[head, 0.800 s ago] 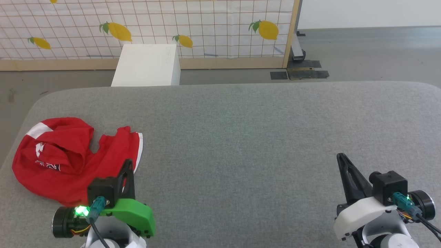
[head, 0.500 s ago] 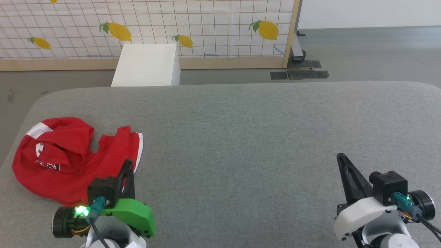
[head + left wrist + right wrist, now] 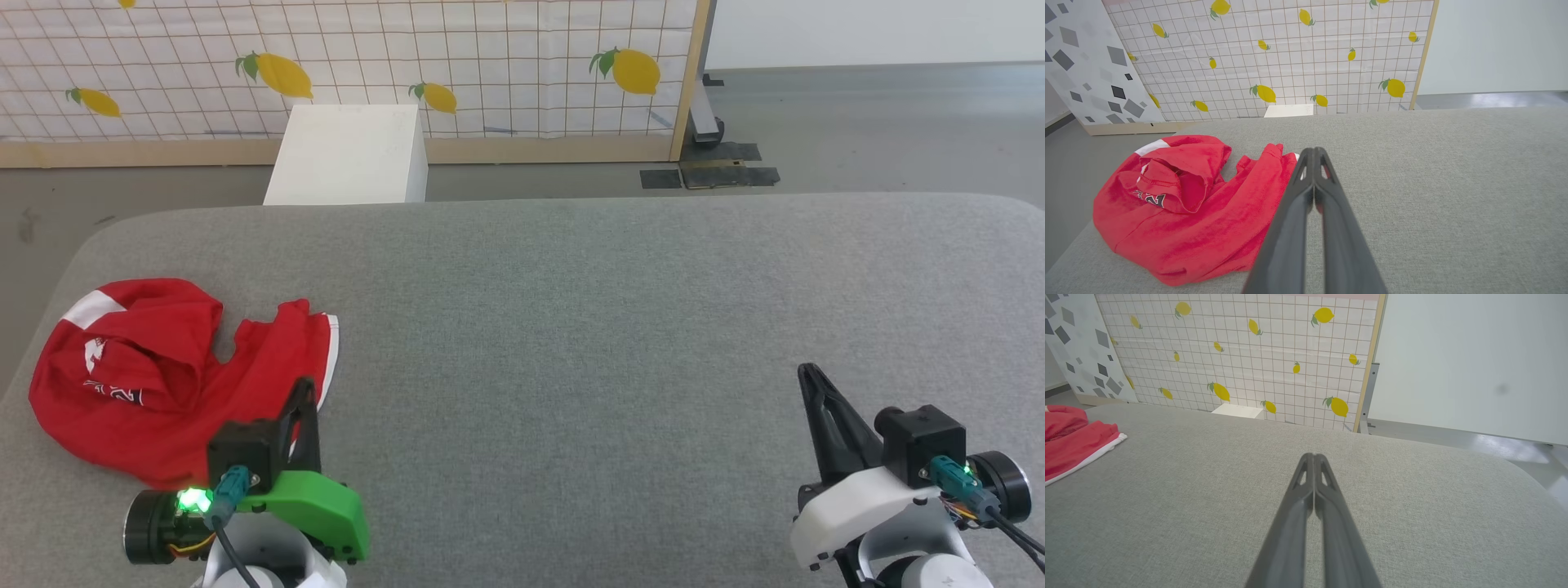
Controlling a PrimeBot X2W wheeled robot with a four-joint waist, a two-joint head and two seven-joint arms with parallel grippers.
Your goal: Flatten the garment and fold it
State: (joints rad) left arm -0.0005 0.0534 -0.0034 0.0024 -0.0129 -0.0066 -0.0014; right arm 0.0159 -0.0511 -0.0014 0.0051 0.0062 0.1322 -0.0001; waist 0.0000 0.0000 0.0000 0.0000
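Looking down from the head: one garment (image 3: 155, 367), red shorts, crumpled in a heap at the left end of the grey table (image 3: 571, 327), one white-trimmed leg reaching toward the middle. Two grippers: left gripper (image 3: 305, 390) just beside the heap's near right edge, fingers pressed together, holding nothing; right gripper (image 3: 808, 377) well apart toward the right end, likewise closed and empty. One white box (image 3: 351, 155) on the floor beyond.

Looking along the left wrist: garment (image 3: 1180, 212) ahead and to the left of the closed left gripper (image 3: 1314, 154), red cloth running up against the fingers' left side. Long axis hard to call in this bunched state, roughly across the table.

Looking along the right wrist: right gripper (image 3: 1314, 458) shut over bare table, a hemmed corner of the garment (image 3: 1073, 445) at the far left edge. Judged nearer by far: the left arm, probably first to open and pinch the hem.
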